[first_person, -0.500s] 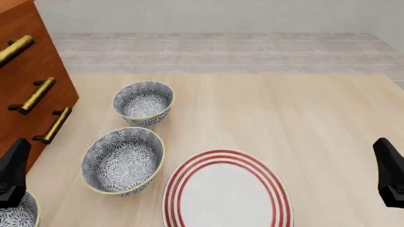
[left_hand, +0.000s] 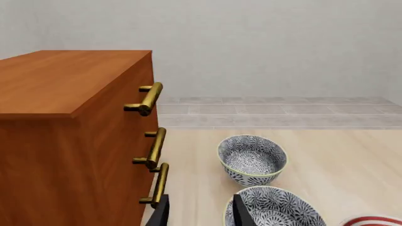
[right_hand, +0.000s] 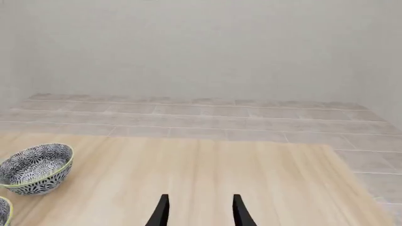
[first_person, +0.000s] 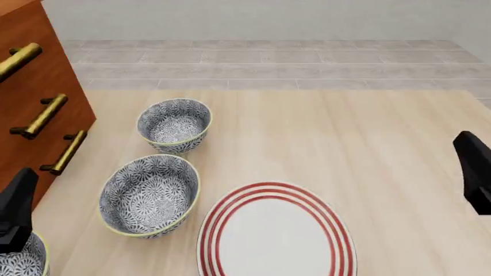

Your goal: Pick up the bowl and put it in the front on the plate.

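Task not begun: nearest bowl (first_person: pixel 17 260) unlifted on tabletop (first_person: pixel 345 144) under empty, parted left fingers (left_hand: pixel 241 212); plate (first_person: pixel 276 230) bare, between both grippers; right fingers (right_hand: pixel 240 211) parted, empty, well apart from the bowls.

Brightness: bright and even in all three views; flat, diffuse render light with no single visible source.
Shadows: faint, soft contact shading under the bowls (first_person: pixel 150 195) and plate (first_person: pixel 276 233) on the counter (first_person: pixel 368 149); no hard cast shadows.
Glare: none; dull sheen only on the brass cabinet handles (left_hand: pixel 148 99).
Focus: sharp throughout, no motion blur.
Distortion: none noticeable at edges.
Cropping: pincer fingers (right_hand: pixel 162 212) dark, cut off at 6 o'clock.
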`<move>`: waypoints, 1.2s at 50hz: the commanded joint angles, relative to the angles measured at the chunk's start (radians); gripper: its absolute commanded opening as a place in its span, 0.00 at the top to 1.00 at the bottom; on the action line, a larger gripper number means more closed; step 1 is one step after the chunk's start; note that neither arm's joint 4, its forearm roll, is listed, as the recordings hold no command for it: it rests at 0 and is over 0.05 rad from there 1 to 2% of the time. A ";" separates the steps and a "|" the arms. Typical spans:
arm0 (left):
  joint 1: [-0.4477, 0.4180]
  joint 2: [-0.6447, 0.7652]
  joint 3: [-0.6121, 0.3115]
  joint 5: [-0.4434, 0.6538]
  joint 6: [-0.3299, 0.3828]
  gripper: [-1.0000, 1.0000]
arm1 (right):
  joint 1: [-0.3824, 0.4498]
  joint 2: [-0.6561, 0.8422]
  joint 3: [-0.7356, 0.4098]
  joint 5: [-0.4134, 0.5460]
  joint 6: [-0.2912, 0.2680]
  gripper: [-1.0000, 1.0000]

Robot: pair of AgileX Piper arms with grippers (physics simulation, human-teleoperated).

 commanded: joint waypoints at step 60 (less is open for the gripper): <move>0.000 0.000 0.000 0.000 0.000 0.00 | 0.378 1.012 -0.677 -0.165 0.064 0.00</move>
